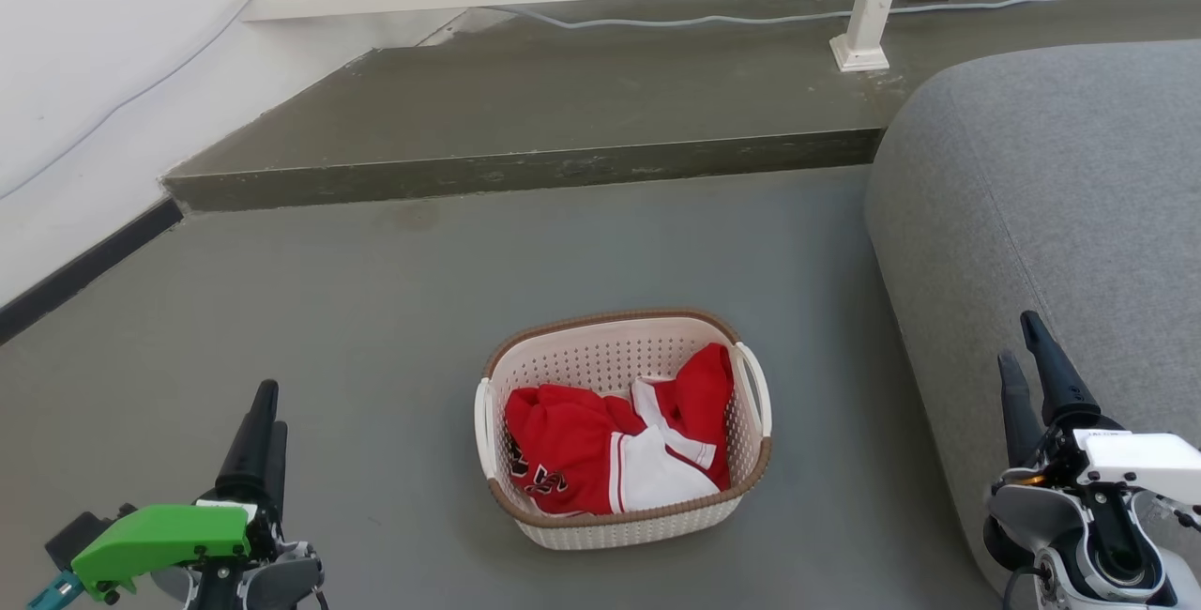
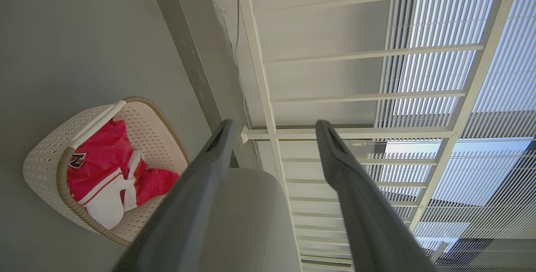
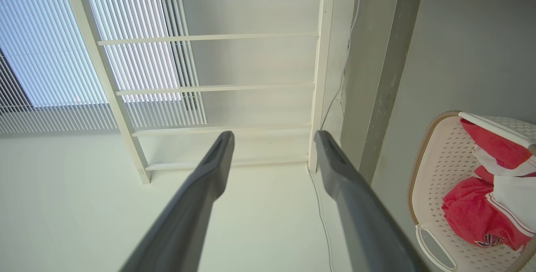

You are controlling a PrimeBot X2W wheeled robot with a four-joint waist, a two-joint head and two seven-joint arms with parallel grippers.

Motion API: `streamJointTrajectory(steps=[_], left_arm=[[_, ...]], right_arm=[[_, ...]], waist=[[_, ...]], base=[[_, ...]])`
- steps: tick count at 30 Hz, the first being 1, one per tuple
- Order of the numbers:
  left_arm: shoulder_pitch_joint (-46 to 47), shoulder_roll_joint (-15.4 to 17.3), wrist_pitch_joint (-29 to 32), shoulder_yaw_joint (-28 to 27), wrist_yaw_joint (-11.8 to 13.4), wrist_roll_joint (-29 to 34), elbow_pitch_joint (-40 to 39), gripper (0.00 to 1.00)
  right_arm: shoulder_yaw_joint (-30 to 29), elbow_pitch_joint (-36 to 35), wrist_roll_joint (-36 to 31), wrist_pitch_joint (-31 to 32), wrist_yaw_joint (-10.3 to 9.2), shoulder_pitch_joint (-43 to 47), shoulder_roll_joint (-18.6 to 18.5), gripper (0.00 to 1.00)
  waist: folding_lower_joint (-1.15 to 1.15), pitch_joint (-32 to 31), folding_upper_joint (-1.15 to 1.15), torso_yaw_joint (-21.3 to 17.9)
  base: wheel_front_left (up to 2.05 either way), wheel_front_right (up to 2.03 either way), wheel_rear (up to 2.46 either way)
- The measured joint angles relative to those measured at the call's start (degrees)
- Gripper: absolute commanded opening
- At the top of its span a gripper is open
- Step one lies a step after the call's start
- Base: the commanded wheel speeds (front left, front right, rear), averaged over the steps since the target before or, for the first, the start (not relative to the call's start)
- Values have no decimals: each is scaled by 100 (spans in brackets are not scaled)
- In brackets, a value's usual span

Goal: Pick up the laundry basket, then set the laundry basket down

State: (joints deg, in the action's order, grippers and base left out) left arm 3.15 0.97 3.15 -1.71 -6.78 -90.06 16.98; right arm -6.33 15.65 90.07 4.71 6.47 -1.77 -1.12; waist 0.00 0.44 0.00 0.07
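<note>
While the laundry basket (image 1: 600, 361) sits on the floor (image 1: 375, 310) beside a grey sofa (image 1: 1051, 197), the left claw (image 1: 268, 413) and right claw (image 1: 1018, 340) hang released and empty on either side, well apart from it, the pickup seemingly unstarted, each next needing to reach a side handle (image 1: 758, 387).

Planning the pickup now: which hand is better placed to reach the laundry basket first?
Probably left. The left hand has bare floor between it and the laundry basket; the right hand looks farther off, by the grey sofa. Both are open.
</note>
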Motion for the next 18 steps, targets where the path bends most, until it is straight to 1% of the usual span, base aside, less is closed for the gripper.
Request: streamJointTrajectory(steps=[9,18], left_arm=[[9,24,-171,183,0,312,-89,100],[41,168,-347,424,0,947,-167,100]], right_arm=[[165,-155,-259,-138,1,-4,-82,100],[435,-338,-670,-424,1,-12,-241,100]], waist=[[0,10,0,7],[0,16,0,12]], base=[[0,0,0],[0,0,0]])
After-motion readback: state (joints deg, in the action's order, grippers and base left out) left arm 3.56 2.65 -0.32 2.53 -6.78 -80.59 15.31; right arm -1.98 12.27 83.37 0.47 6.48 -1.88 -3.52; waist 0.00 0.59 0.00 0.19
